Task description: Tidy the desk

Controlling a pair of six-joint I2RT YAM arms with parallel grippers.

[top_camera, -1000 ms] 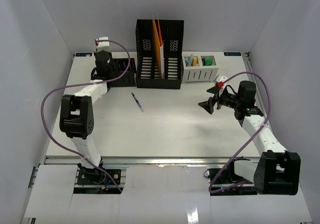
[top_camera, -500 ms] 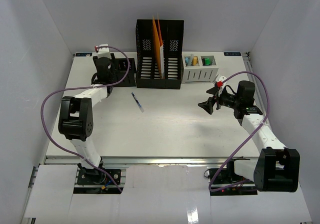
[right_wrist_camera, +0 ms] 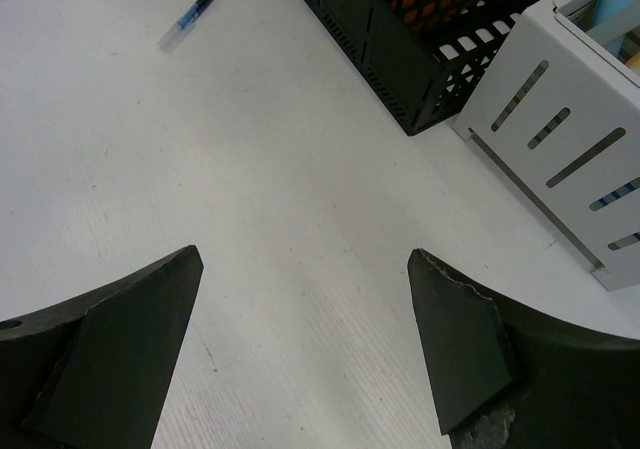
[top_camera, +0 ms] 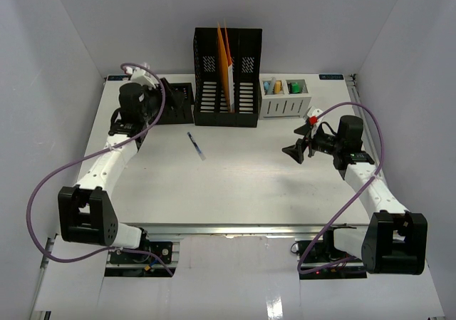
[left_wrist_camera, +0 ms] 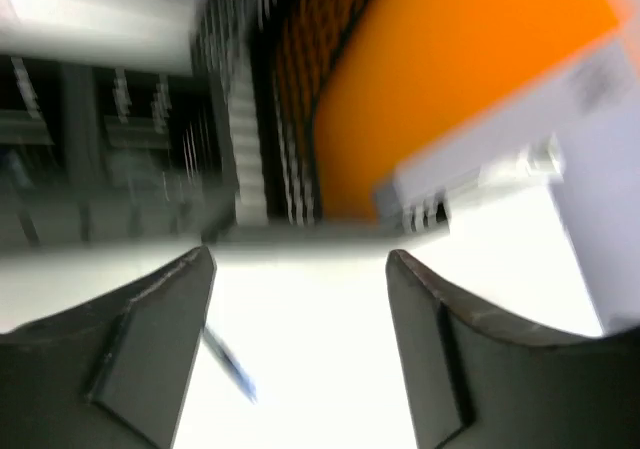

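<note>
Tabletop [top_camera: 256, 192] fills the floor of the white-walled box on my overhead feed. Its metal rail [top_camera: 235, 229] runs along the near edge, where both arm bases are bolted. Along the far edge, left to right, I see a low black tray [top_camera: 179, 105], then a tall black file holder [top_camera: 228, 85] with an orange folder [top_camera: 225, 56] standing upright in it. Last comes a white slotted caddy [top_camera: 285, 105] holding a few small coloured items; I can't make out what they are. A pen [top_camera: 196, 147] lies alone on the bare surface in front of the file holder, touching nothing.

My left pincer [left_wrist_camera: 300, 339] is up at the far left, by the black tray. Its wrist feed is smeared, but I can see the two fingers spread wide with nothing between them. The pen shows blurred below and the orange folder is ahead.

My right pincer [right_wrist_camera: 300, 354] hangs over the right side of the tabletop, near the caddy, pointing left toward the middle. Its fingers also stand wide apart and empty above bare white surface. A corner of the file holder and the caddy's slotted wall are ahead of it, and the pen is well off at the top left of that view.
</note>
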